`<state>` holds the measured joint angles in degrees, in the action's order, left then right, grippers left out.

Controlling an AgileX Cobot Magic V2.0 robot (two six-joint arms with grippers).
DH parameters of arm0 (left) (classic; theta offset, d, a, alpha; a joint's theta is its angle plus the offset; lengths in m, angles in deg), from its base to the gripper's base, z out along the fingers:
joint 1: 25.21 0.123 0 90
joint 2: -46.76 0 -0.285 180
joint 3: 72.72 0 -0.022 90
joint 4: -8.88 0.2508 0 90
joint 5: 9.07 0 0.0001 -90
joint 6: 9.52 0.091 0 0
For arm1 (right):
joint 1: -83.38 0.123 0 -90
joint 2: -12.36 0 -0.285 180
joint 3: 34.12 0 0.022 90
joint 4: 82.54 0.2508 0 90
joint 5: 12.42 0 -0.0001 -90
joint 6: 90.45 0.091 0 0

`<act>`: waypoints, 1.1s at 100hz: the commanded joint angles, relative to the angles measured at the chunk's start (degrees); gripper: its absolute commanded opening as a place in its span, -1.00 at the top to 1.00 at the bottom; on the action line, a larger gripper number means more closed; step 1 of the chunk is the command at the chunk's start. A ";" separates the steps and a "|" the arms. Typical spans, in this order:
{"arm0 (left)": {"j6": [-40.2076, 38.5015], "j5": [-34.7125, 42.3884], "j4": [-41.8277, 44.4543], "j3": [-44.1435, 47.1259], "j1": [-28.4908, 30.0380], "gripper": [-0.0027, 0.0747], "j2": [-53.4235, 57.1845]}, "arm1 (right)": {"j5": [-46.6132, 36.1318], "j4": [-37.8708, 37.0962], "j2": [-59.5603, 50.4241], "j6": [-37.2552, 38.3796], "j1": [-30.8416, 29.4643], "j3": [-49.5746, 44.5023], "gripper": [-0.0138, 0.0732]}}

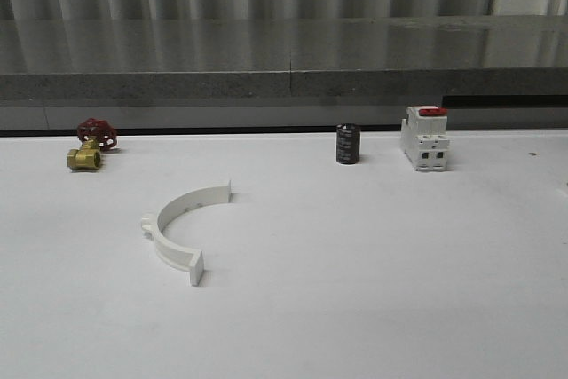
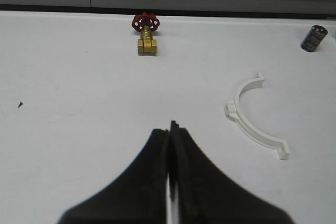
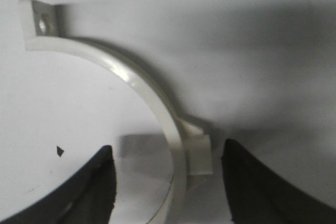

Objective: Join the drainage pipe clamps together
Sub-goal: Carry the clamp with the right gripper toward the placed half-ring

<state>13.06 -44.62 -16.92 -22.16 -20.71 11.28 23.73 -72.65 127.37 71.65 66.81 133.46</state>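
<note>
Front view: a white half-ring clamp [image 1: 177, 228] lies flat on the white bench [image 1: 373, 264], left of centre, its open side toward the right and a flat tab at each end. Along the back edge stand a brass valve [image 1: 89, 146] with a red handwheel at far left, a small dark cylinder [image 1: 348, 144] near the middle, and a white breaker [image 1: 424, 138] with a red top just to its right. All three sit well apart from the clamp.

Left wrist view: the left hand [image 2: 170, 177] hangs over bare bench with its two dark fingers [image 2: 152, 182] pressed together, closed on nothing. The clamp [image 2: 251, 120] lies off to one side of it, well apart and untouched (a small lug juts from the outer curve of the arc). The valve [image 2: 146, 34] stands beyond the hand near the bench's far edge, and the cylinder [image 2: 314, 38] sits at the frame's corner.

Right wrist view: a second clamp [image 3: 152, 98] lies on the bench [image 3: 252, 51], seen close up. The right hand [image 3: 169, 187] is spread wide, one dark finger [image 3: 79, 192] on either side of the arc, with a clear gap between each finger and the plastic. One end tab [image 3: 39, 20], pierced by a round hole, stands at the arc's far end; a blocky lug on the outer curve lies between the fingers, nearer one of them. Whether the fingers reach down to the bench cannot be told.
</note>
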 commanded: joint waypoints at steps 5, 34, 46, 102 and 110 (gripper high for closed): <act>-0.11 3.76 -1.23 -1.51 0.13 0.99 -0.19 | -1.20 0.84 -2.56 -0.76 -0.40 1.80 0.08; -0.11 3.76 -1.23 -1.51 0.13 0.99 -0.19 | -0.58 0.84 -2.56 -0.76 -0.40 1.80 0.56; -0.11 3.76 -1.23 -1.51 0.13 0.99 -0.19 | 1.32 1.27 -2.56 -0.71 -0.40 2.36 0.56; -0.11 3.76 -1.23 -1.51 0.13 0.99 -0.19 | 8.88 -10.43 -10.95 32.27 26.62 7.87 0.55; -0.11 3.76 -1.23 -1.51 0.13 0.99 -0.19 | 8.88 -17.68 -10.43 43.73 33.44 7.87 0.55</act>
<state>13.06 -44.62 -16.92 -22.16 -20.71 11.28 33.15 -82.85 119.44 103.42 94.59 139.69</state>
